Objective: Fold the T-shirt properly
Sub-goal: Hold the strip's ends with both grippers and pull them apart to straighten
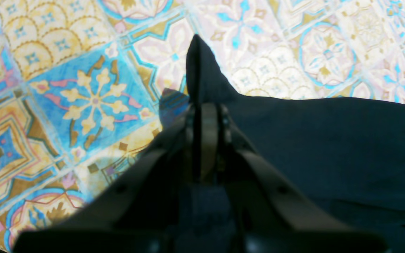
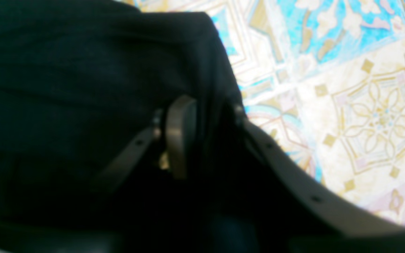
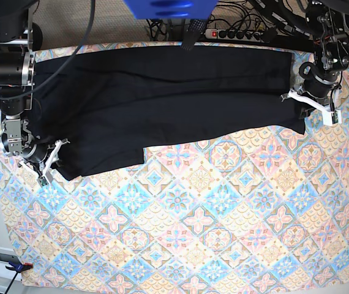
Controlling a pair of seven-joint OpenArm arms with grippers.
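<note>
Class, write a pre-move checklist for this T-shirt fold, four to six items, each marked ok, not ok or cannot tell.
1. Left gripper closed on the T-shirt: ok, cloth is pinched between its fingers.
2. Right gripper at the cloth: ok, its fingers straddle a fold near the edge.
3. Right grip firm: cannot tell, the view is dark and blurred there.
4. Cloth free of wrinkles: not ok, creases run across it beside the right gripper.
5. Shirt lying wholly on the patterned tile cloth: cannot tell, the arms hide parts.
</note>
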